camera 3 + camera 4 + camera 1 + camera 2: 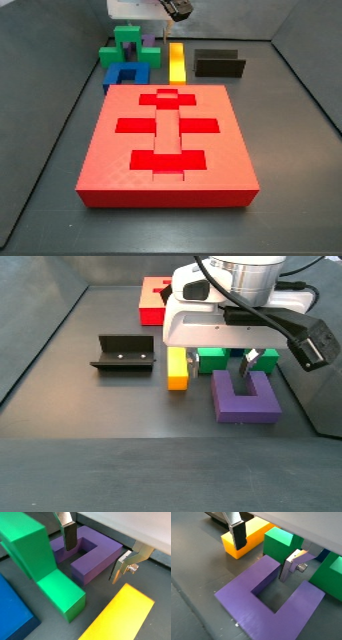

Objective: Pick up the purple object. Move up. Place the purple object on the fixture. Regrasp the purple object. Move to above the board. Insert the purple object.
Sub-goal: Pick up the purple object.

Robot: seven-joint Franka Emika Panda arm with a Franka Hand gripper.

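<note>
The gripper (245, 368) is down low over the purple object (246, 397), which lies flat on the dark floor. Its two silver fingers are spread apart and are not squeezing anything. In a wrist view one finger (69, 536) hangs inside the gap of the purple object (90, 554), and the other finger (125, 564) hangs just outside one of its arms, so that arm sits between them. In the other wrist picture the gripper (263, 550) shows the same thing: one finger (290, 566) dips into the gap of the purple object (271, 609), and the other finger (237, 534) is out past the purple arm, in front of the yellow block (244, 539). I cannot tell if the pads touch the purple plastic. The green block (238, 356) sits just behind the purple object in a side view, and the yellow block (177, 367) lies next to it. The fixture (124, 353) stands on the floor on the far side of the yellow block, well apart from the purple object. The board (168, 143) is the big red slab with brighter red cut-outs on top. In that side view the blue block (130, 76), the green block (127, 42), the yellow block (177, 62) and the fixture (221, 63) all sit behind the board, and the purple object is partly hidden there.
</note>
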